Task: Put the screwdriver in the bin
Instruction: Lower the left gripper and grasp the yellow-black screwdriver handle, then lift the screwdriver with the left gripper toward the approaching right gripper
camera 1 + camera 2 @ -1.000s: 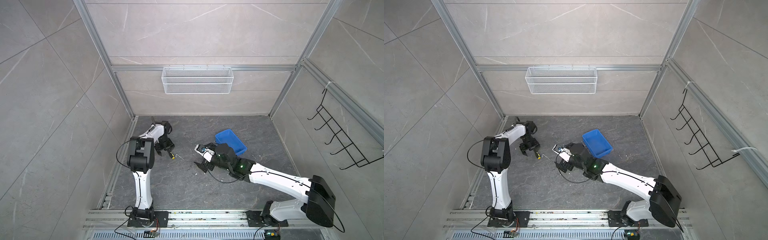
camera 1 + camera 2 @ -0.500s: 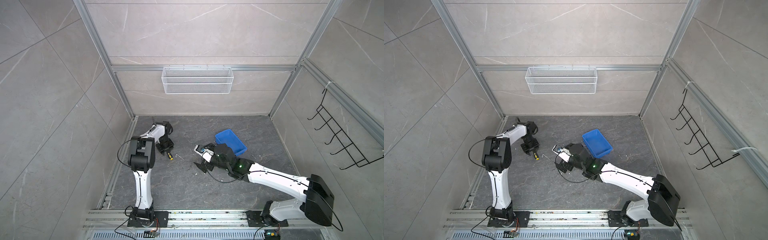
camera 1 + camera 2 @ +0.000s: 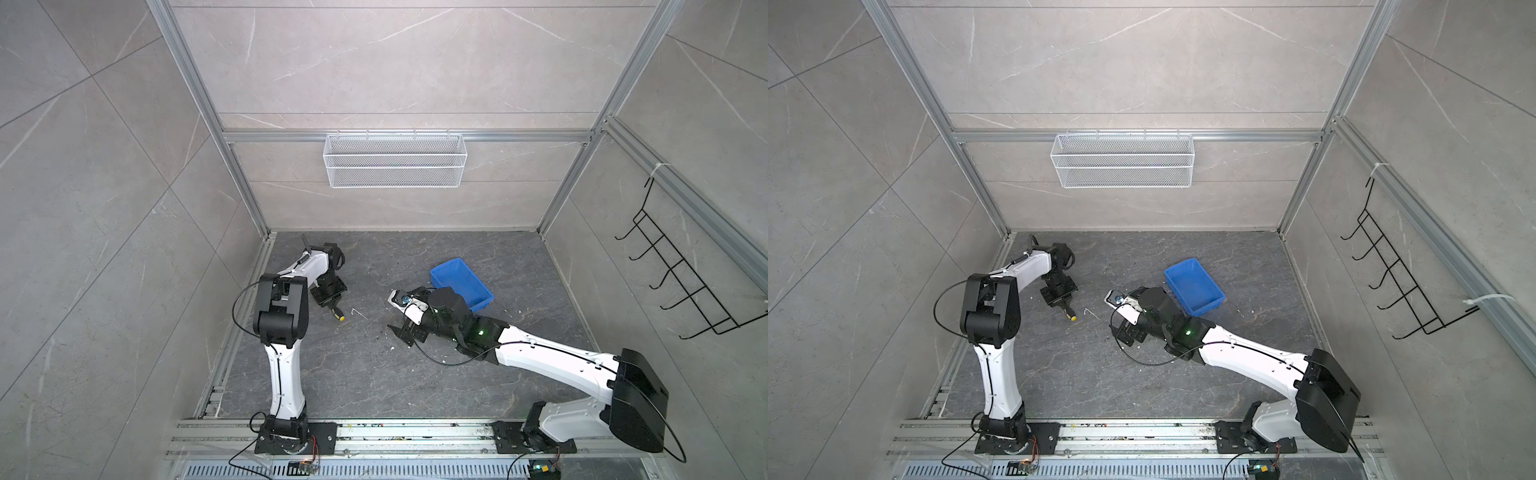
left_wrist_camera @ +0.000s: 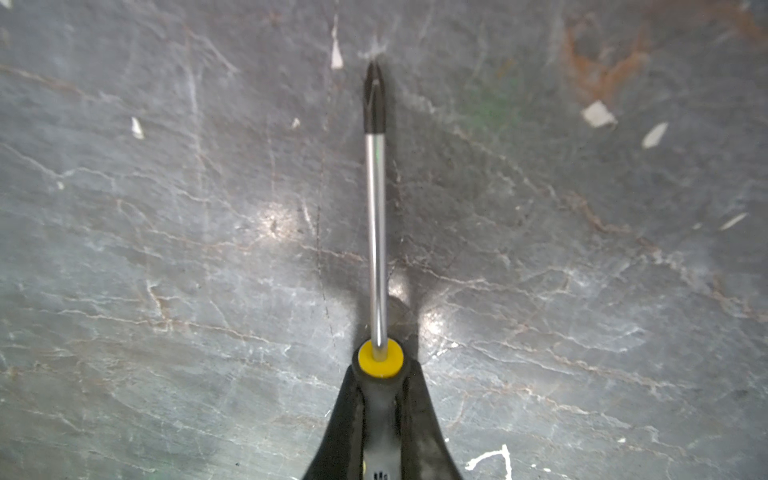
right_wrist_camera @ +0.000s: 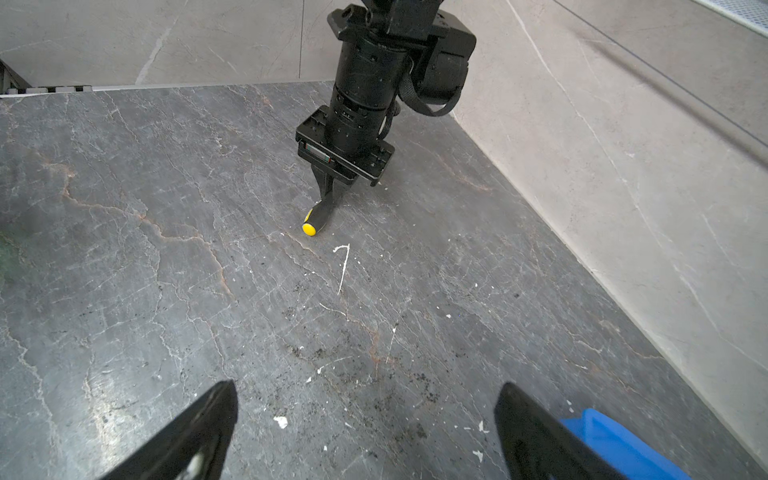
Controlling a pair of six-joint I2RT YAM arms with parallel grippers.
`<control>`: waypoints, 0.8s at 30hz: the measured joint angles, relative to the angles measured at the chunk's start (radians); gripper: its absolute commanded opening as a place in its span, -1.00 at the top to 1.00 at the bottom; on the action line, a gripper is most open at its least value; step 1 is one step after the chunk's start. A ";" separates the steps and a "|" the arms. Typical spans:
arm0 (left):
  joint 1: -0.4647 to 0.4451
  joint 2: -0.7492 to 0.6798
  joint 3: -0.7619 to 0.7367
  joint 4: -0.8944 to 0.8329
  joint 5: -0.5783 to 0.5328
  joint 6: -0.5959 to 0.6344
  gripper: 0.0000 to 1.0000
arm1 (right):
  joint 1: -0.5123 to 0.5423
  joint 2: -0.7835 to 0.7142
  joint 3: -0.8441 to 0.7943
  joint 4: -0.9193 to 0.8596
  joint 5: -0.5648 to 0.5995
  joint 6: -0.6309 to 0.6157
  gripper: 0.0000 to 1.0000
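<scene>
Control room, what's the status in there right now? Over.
Left claw shut on screwdriver handle, down at the floor. Right claw open, empty, near the bin. Hex key beside screwdriver; right arm between it and bin.

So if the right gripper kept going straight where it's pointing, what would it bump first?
Probably the bare table just ahead of the open right gripper, which seems tilted downward. If it skimmed above, the small hex key comes next, then the screwdriver. Depth is unclear.

Arms (image 3: pixel 286 374): white shells, black joints
Cables (image 3: pixel 233 308): thin, black, looping
Right forearm (image 3: pixel 481 332): green light
Right gripper (image 5: pixel 366 387): black tapered fingers
</scene>
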 measured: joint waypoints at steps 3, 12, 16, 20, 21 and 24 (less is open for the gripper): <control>0.000 -0.004 -0.006 0.006 0.000 -0.002 1.00 | 0.000 0.000 0.000 -0.002 0.000 0.000 -0.99; -0.005 -0.020 -0.025 0.023 -0.011 -0.013 1.00 | 0.000 0.000 0.000 -0.007 0.000 0.000 -0.98; -0.009 -0.038 -0.039 0.024 -0.018 -0.016 1.00 | 0.000 -0.005 0.000 -0.006 0.001 0.009 -0.98; -0.019 -0.096 -0.075 0.045 -0.018 -0.016 1.00 | 0.000 -0.018 0.000 0.013 0.004 0.033 -0.99; -0.023 -0.114 -0.080 0.051 -0.018 -0.016 1.00 | 0.000 -0.021 0.000 0.020 0.005 0.039 -0.98; -0.037 -0.180 -0.086 0.084 -0.018 -0.016 1.00 | 0.000 -0.035 -0.004 0.047 0.005 0.061 -0.98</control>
